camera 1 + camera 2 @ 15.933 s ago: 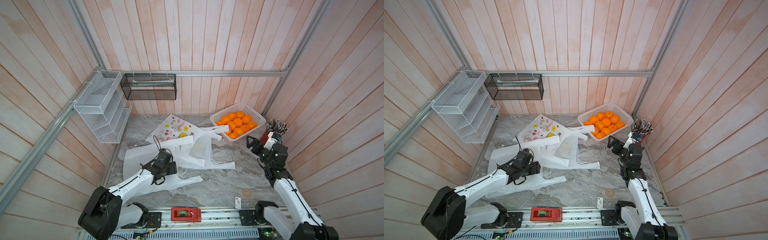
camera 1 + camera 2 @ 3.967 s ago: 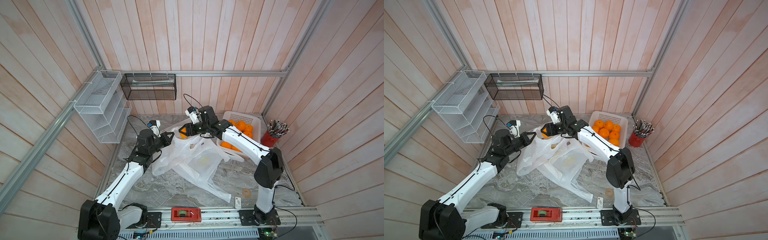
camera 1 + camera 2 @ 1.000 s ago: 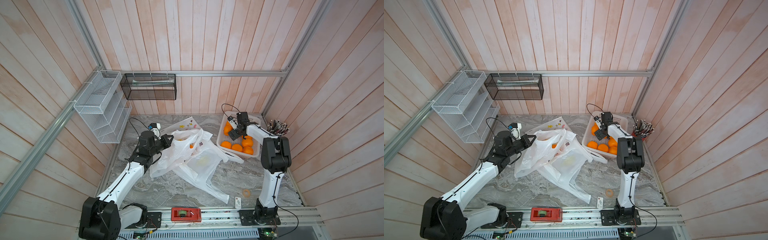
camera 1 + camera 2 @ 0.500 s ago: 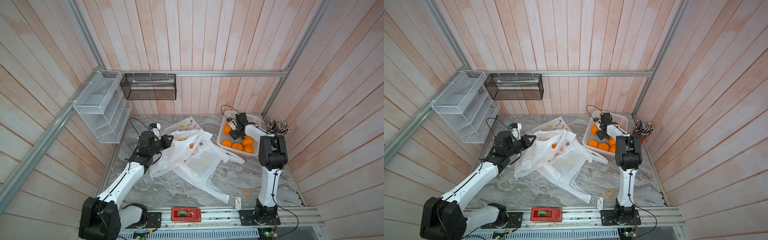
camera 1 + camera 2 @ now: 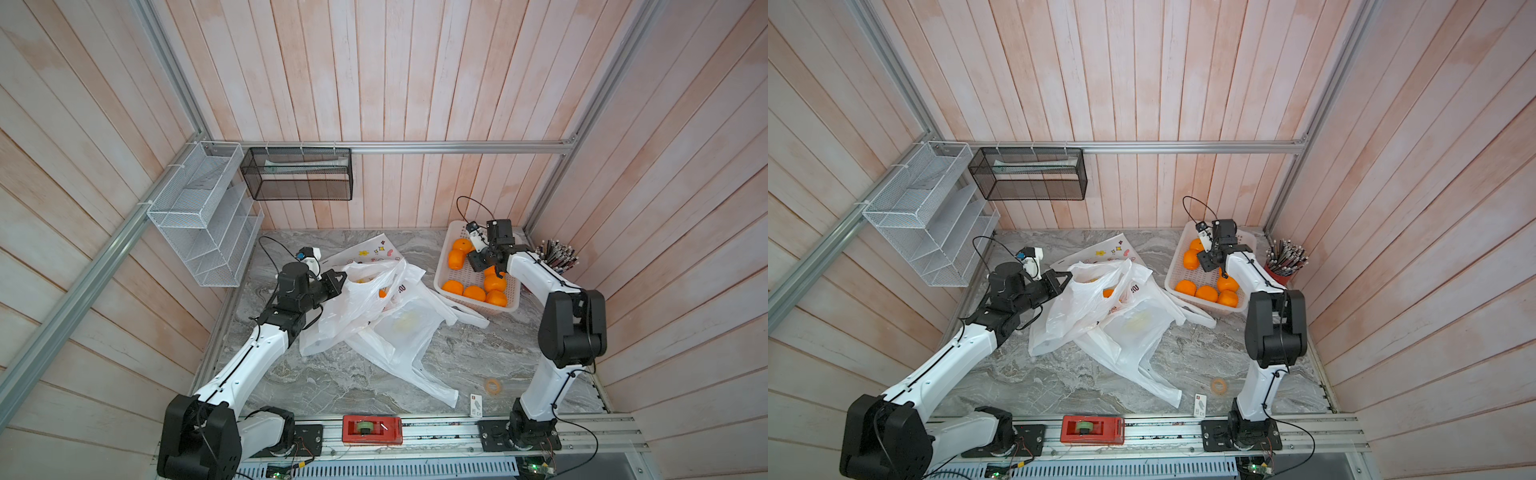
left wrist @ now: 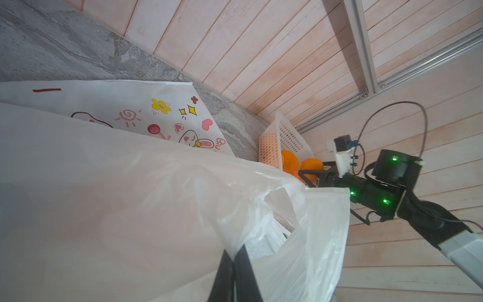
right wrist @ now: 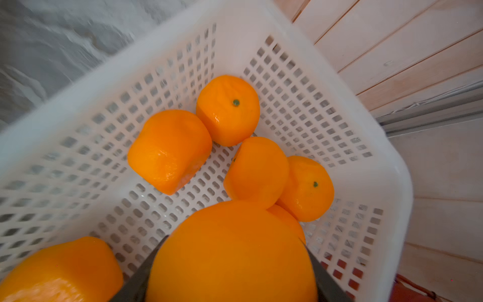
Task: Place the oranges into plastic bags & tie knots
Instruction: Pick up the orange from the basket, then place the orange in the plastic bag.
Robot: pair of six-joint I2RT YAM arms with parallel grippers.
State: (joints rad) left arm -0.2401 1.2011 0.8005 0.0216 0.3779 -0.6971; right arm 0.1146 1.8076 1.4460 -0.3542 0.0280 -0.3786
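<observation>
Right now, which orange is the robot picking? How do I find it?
Look in the white perforated plastic basket by the back wall. Among its small round glossy oranges, it's the orange clamped between the right gripper's black fingers; the others lie loose.

The flat plastic bag (image 6: 167, 115) bears pink letters reading roughly "Bu" just beside its bunny drawing (image 6: 192, 138); the rest is hidden. In both top views, dark print (image 5: 402, 287) at the 3 o'clock side of the raised plastic bag (image 5: 353, 307) is illegible. So is the small card (image 5: 476, 405) at the tabletop's 5 o'clock.
</observation>
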